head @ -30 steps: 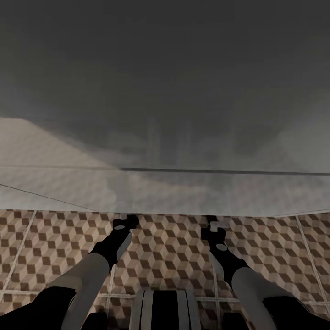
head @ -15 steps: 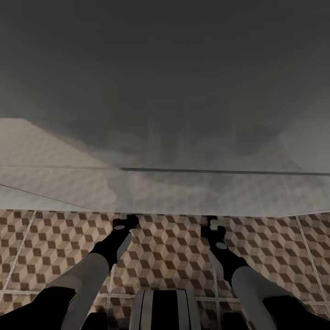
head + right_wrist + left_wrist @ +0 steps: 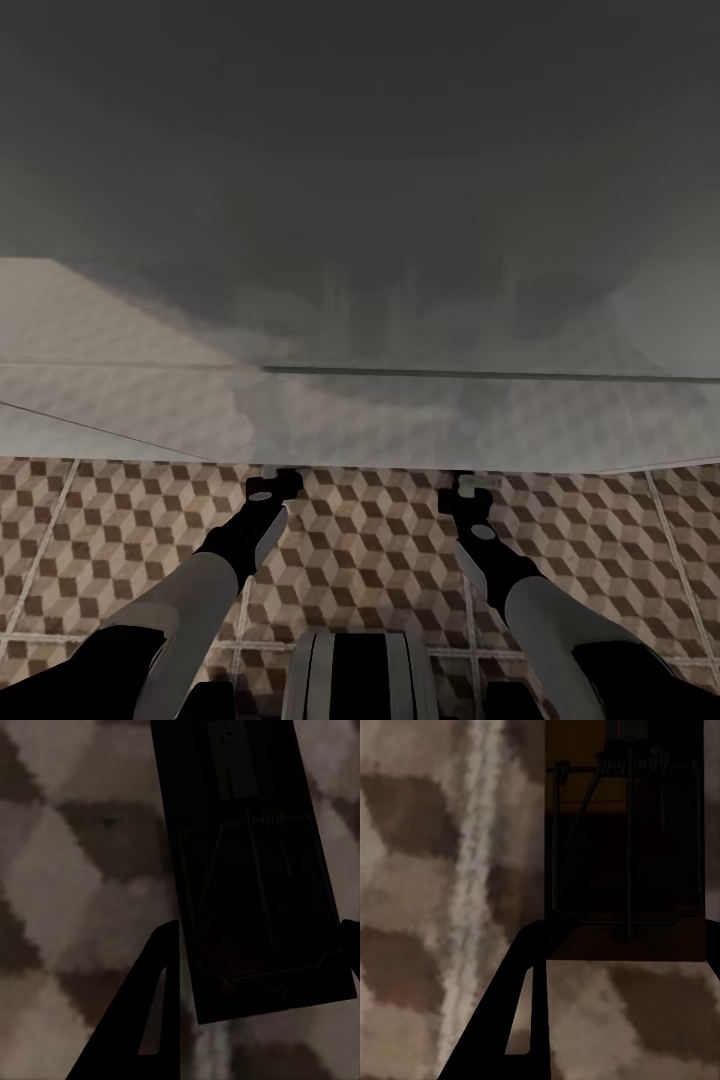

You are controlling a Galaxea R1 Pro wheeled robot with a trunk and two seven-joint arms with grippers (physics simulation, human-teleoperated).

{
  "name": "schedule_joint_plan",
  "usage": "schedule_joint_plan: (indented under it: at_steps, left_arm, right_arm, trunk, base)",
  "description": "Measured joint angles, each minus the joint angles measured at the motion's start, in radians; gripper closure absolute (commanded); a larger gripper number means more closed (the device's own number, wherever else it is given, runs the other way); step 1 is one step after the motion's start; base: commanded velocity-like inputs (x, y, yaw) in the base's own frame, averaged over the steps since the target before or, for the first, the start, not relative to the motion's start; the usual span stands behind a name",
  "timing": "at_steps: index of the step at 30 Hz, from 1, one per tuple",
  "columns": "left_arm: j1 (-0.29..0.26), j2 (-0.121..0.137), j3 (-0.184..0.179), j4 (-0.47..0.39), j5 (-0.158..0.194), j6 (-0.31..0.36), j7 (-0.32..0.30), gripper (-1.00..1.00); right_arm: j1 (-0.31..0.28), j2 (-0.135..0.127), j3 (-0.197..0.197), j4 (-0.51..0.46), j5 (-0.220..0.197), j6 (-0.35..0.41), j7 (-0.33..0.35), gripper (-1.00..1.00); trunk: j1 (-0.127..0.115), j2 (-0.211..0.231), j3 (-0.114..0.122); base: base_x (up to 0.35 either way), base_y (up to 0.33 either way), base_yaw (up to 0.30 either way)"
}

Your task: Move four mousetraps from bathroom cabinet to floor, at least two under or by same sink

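Head view, nearest the camera: the robot's trunk [image 3: 358, 675] at the lower edge, flanked by both forearms reaching forward and down over the bathroom floor [image 3: 370, 560], whose tiles carry a brown, beige and white cube pattern with pale grout lines. The left gripper [image 3: 277, 478] and the right gripper [image 3: 470, 487] sit low, their tips at the lower edge of a large pale grey surface [image 3: 400, 420] that overhangs the tiles; what lies beyond it is dim and blurred. Left wrist view: a mousetrap [image 3: 626, 862], a dark-brown slab with a thin grey wire frame and coil spring, lies between the two dark fingers [image 3: 506, 1020], above the patterned tiles; contact with the floor cannot be judged. Right wrist view: a second mousetrap [image 3: 251, 870], very dark, with a pale metal tab near one end, likewise sits between the fingers [image 3: 139, 1020]. Each gripper appears closed on the sides of its trap, though the contact points themselves are in shadow.
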Motion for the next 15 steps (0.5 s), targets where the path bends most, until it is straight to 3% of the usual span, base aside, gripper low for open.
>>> schedule_joint_plan:
  at_steps: [15]
  left_arm:
    - [0.0,0.0,0.0,0.0,0.0,0.0,0.0,1.0]
  right_arm:
    - [-0.004,-0.001,0.0,0.0,-0.002,-0.021,0.0,1.0]
  trunk:
    - [0.0,0.0,0.0]
  base:
    - [0.0,0.0,0.0]
